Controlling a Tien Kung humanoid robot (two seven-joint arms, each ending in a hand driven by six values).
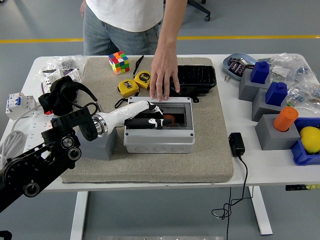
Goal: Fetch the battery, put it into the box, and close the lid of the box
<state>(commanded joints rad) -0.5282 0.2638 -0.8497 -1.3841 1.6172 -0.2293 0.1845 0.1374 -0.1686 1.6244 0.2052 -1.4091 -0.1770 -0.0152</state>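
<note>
1. One white rectangular table (pixel 150 176), near edge at 6 o'clock, carrying a beige felt mat (pixel 200 160) across its middle.
2. Left robot arm, black with a white forearm, entering from 8 o'clock; the left hand (pixel 150 116) lies flat on the lid of the grey plastic junction box (pixel 159 136), white and black fingers (pixel 156 121) stretched across the lid and gripping nothing.
3. The box sits at the mat's centre. Its transparent hinged lid (pixel 175 114) is down, or almost so; whether it is latched cannot be told.
4. Orange cylindrical battery (pixel 169 119), inside the box, visible through the lid just at 3 o'clock of the fingers.
5. Grey foam block (pixel 101 146), just apart from the box at its 9 o'clock side, partly hidden by the forearm.
6. Black power adapter (pixel 236 144) with trailing cable, at 3 o'clock of the box, off the mat.
7. Person's hand (pixel 164 77), at 12 o'clock of the box, palm down, fingertips at the lid's far edge.
8. Black plastic tray (pixel 197 79), beside that hand at its 3 o'clock.
9. Two yellow tape measures (pixel 135 83), at 11 o'clock of the box.
10. Multicoloured puzzle cube (pixel 119 62), farther out at 11 o'clock.
</note>
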